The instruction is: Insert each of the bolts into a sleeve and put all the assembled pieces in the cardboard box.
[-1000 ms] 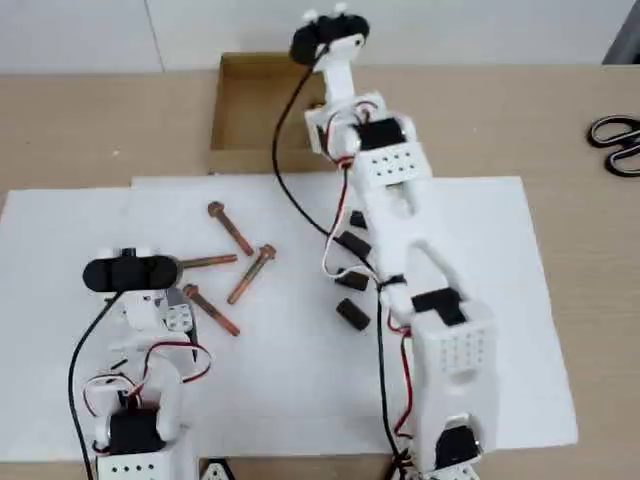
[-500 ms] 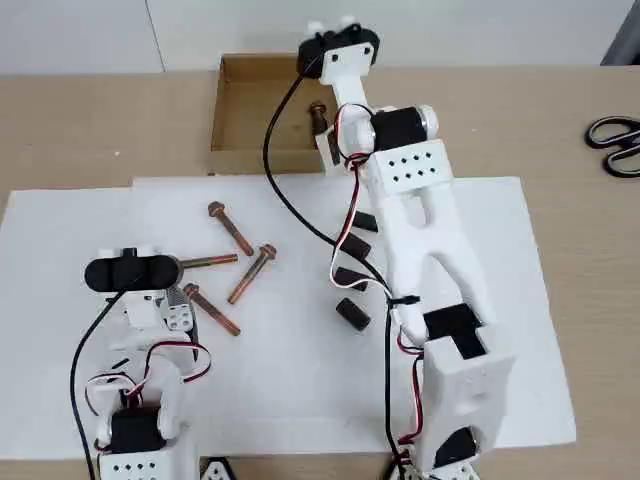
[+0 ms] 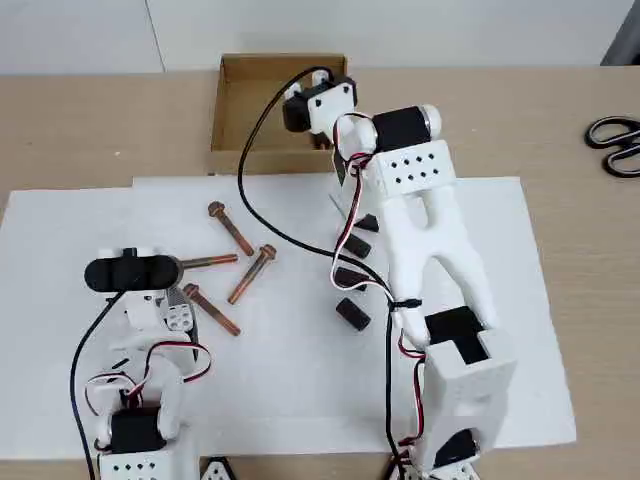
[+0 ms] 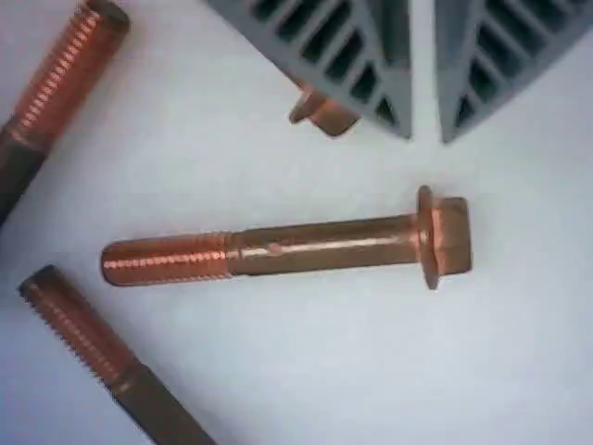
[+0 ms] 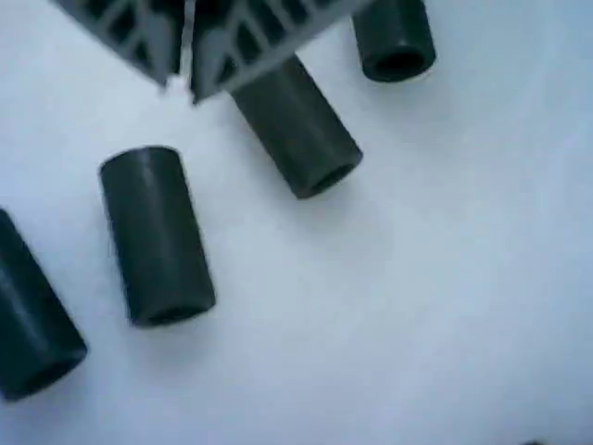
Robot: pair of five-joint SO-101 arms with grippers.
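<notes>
Several copper bolts (image 3: 230, 228) lie loose on the white paper left of centre. One bolt (image 4: 278, 250) lies flat just off the tips of my left gripper (image 4: 423, 137), whose fingers stand almost together with nothing between them. Several black sleeves (image 3: 352, 314) lie in a row beside the right arm (image 3: 410, 170). My right gripper (image 5: 182, 90) hovers over the sleeves with its fingers together and empty, one sleeve (image 5: 296, 130) just past its tips. The cardboard box (image 3: 232, 100) sits at the back, partly hidden by the right arm's wrist.
A white paper sheet (image 3: 300, 400) covers the middle of the wooden table. Scissors (image 3: 615, 140) lie at the far right edge. The left arm (image 3: 135, 300) stands at the front left, close to the bolts.
The right arm has pulled back from over the box toward the sleeves. A bolt seen in the box half a second ago is now behind the arm. The left arm has kept still.
</notes>
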